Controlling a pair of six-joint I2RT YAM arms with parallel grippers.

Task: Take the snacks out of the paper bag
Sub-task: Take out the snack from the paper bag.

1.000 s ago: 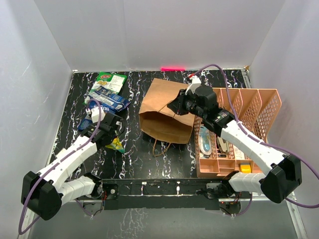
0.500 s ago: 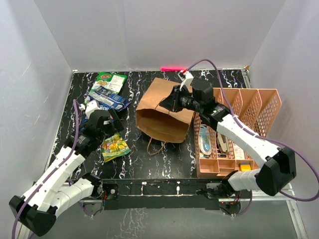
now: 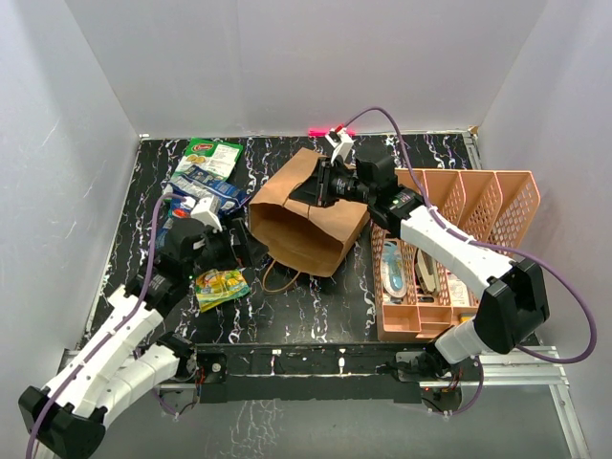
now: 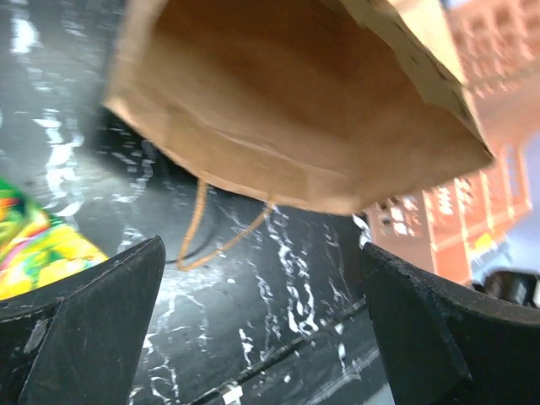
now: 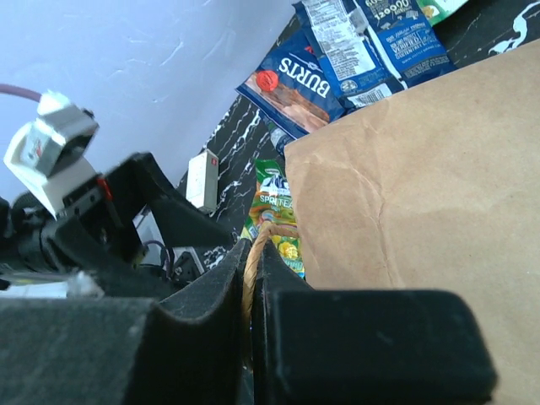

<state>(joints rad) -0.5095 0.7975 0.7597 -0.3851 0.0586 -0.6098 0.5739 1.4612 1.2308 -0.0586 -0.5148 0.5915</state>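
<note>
Paper bag (image 3: 308,229) contents unseen, w/ right gripper (image 5: 253,263) pinching its handle (image 5: 260,228).

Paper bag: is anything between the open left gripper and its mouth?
Nothing visible blocks it. The left gripper, open, faces the paper bag mouth directly; only the bag's loose twine handle lies on the table below the lower lip, and the yellow-green packet sits off to one side.

The left arm (image 3: 124,320) stretches forward from its base, elbow bent high out to the back left and wrist turned inward toward the middle. Its jaws stand spread wide with nothing between them. The right arm (image 3: 449,251) reaches far forward and inward, wrist raised, its jaws pinched tight on the cord handle of the paper bag (image 3: 306,215).
</note>
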